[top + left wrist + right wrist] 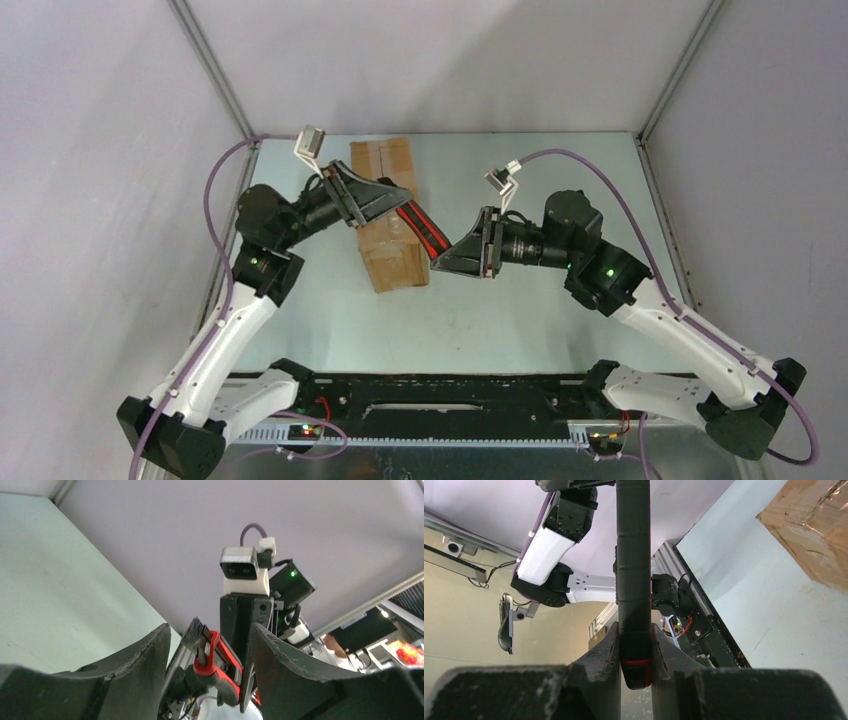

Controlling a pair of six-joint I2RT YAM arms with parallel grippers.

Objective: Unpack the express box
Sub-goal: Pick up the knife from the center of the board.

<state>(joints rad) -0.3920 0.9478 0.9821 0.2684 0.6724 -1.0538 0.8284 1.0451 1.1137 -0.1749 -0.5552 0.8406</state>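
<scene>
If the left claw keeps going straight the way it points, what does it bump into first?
Most likely the red-handled knife, which the right gripper holds out just ahead of the open left gripper. The exact depth is hard to judge.

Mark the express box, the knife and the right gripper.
express box [395, 262], top external view, near cardboard end.
knife [422, 230], top external view, red-black handle.
right gripper [635, 647], right wrist view, between fingertips.

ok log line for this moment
right gripper: shut on utility knife | left gripper: open, above express box | express box: looks closed
</scene>
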